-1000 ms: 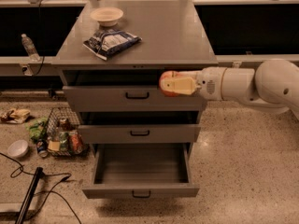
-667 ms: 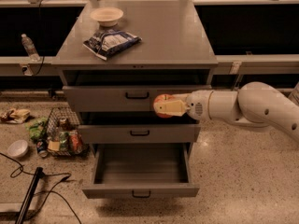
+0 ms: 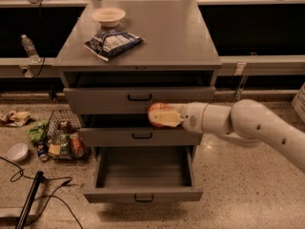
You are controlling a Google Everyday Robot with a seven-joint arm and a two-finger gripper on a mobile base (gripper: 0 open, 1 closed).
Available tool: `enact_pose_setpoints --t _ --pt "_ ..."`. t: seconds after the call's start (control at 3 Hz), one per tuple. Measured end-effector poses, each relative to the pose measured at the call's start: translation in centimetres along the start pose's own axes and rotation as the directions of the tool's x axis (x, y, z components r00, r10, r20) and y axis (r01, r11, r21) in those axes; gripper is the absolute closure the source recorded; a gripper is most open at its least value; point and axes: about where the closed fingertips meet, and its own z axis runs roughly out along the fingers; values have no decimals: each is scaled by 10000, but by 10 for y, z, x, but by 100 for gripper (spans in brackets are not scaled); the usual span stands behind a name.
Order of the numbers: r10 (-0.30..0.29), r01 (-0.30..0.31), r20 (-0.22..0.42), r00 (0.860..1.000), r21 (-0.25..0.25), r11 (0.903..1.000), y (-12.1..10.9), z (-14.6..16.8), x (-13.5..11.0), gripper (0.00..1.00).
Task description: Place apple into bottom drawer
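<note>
My gripper (image 3: 161, 116) reaches in from the right on a white arm and is shut on the red apple (image 3: 155, 113), whose red skin shows around the pale fingers (image 3: 167, 119). It holds the apple in front of the cabinet, level with the gap between the top and middle drawers. The bottom drawer (image 3: 143, 194) is pulled out wide below, its grey inside bare. The apple hangs above the drawer's back part.
The grey cabinet's top (image 3: 171, 37) carries a cream bowl (image 3: 108, 16) and a blue chip bag (image 3: 113, 43). The top drawer (image 3: 138, 98) and middle drawer (image 3: 140, 136) stand slightly out. A wire basket of cans (image 3: 64, 136), a white bowl (image 3: 17, 151), cables and a bottle (image 3: 29, 47) lie at the left.
My arm has moved down and to the left with the apple, from level with the top drawer front to lower, nearer the cabinet's middle.
</note>
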Motion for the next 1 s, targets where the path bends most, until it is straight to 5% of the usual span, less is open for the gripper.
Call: enact_pose_setpoints --t 0.33,1.0 --pt "-467 500 442 9979 -784 9957 -1 38 38 100" --pt "-2584 2522 -760 9630 -828 9641 -15 102 132 100"
